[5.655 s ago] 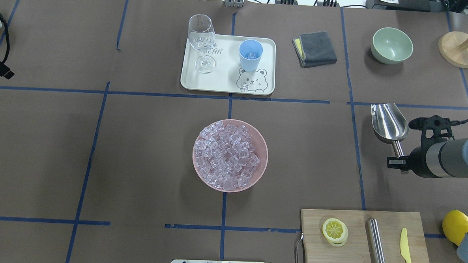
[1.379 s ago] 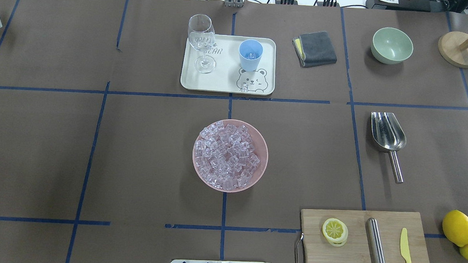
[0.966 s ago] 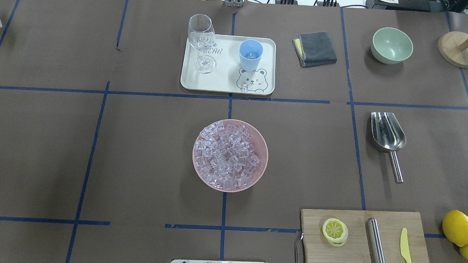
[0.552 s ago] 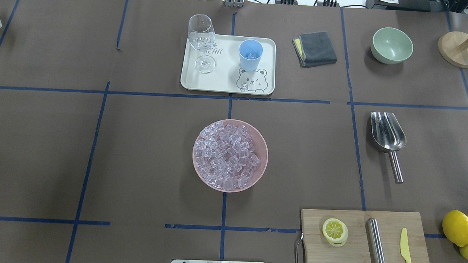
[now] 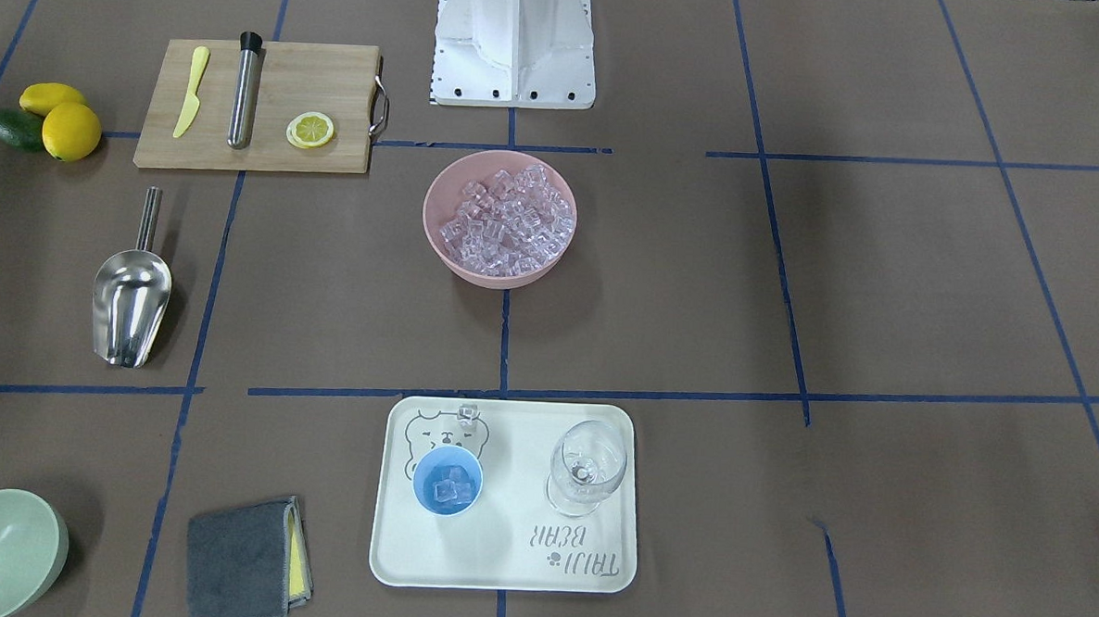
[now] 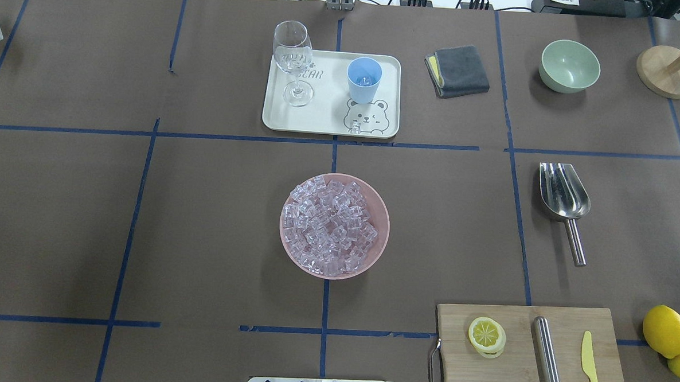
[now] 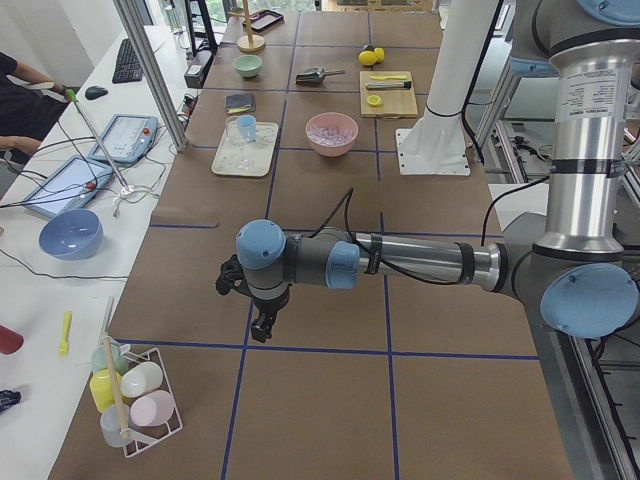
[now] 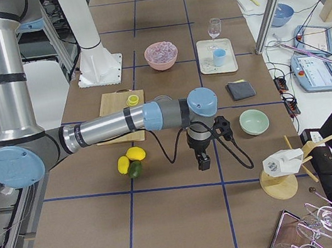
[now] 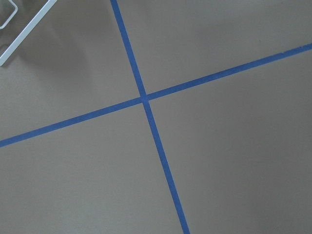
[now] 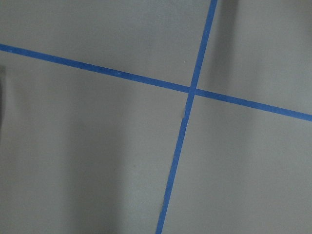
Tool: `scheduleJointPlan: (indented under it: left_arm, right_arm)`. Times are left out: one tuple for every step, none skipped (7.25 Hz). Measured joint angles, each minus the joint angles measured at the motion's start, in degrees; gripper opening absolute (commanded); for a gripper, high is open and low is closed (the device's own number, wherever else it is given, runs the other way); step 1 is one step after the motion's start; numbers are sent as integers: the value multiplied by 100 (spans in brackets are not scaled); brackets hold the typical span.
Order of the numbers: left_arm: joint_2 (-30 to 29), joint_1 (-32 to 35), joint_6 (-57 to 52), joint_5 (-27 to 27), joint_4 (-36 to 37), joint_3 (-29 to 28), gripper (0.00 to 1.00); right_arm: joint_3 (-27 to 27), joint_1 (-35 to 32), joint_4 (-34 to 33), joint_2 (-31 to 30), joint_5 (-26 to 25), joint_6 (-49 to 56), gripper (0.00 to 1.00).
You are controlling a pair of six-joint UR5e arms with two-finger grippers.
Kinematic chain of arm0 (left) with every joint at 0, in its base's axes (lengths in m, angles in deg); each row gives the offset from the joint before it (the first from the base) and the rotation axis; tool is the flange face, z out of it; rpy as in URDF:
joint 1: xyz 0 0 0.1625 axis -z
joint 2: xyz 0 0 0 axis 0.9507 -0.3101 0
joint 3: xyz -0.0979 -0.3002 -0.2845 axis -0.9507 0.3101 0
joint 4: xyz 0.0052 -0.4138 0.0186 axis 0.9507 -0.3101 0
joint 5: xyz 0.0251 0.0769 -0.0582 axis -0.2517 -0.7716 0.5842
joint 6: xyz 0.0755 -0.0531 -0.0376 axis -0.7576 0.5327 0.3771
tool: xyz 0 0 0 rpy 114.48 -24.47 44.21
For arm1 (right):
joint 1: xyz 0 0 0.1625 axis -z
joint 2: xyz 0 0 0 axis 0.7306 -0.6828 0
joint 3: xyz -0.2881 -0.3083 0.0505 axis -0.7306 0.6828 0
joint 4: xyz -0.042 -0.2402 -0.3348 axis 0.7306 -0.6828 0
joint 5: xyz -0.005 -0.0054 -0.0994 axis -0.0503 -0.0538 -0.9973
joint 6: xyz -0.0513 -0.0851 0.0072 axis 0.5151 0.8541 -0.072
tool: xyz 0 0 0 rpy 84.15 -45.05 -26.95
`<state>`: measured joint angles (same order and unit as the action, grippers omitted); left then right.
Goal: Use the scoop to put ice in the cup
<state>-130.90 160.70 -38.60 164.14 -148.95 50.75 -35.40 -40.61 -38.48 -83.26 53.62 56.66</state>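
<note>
1. The ice [image 6: 334, 225] is heaped in a pink bowl [image 6: 382, 214] at the middle of the tabletop [image 6: 200, 236]. A few pieces are seen inside the cup [image 6: 362, 91].
2. The cup stands upright on a cream tray [image 6: 326, 107] near the middle of the edge far from the robot. One loose piece of ice [image 5: 468, 414] lies on the tray just beside the cup, and a wine glass [image 6: 292, 57] stands at the tray's other end.
3. The scoop [image 6: 564, 192] lies flat on the tabletop toward the robot's right end, well apart from bowl and cup. Its handle is turned toward the robot's edge, and nothing grips it.
4. A cutting board [image 6: 516, 365] lies near the corner on the robot's right. It carries a lemon slice [image 6: 486, 335], a steel rod [image 6: 548, 361] and a yellow knife [image 6: 590, 365].
5. A grey cloth [image 6: 459, 70] and a green bowl [image 6: 569, 66] are placed toward the far right corner.
6. The left end effector [image 7: 259, 330] is held pointing down over the left end of the tabletop, with nothing seen in it. How far it is open cannot be told.
7. The right end effector [image 8: 203, 162] is held pointing down over the right end, past the lemons [image 8: 128, 162], with nothing seen in it. Its opening likewise cannot be told.
</note>
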Motion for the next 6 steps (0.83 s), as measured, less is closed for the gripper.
scheduleJointPlan:
  left_arm:
    - [-1, 7, -20, 6, -108, 4, 100]
    - [-42, 27, -47, 6, -149, 34, 100]
    - [-75, 54, -52, -4, -159, 64, 100]
    - [-73, 84, -7, -28, -147, 25, 100]
    - [-57, 100, 195, -53, -119, -85, 100]
    - [3, 109, 529, -128, -96, -175, 100]
  right_arm:
    - [2, 0, 16, -8, -23, -5, 100]
    - [14, 1, 32, -8, -62, -7, 100]
    - [23, 1, 38, 5, -98, -35, 100]
    - [21, 1, 41, 25, -111, -137, 100]
    - [16, 1, 42, 33, -111, -294, 100]
    - [20, 3, 43, 41, -110, -455, 100]
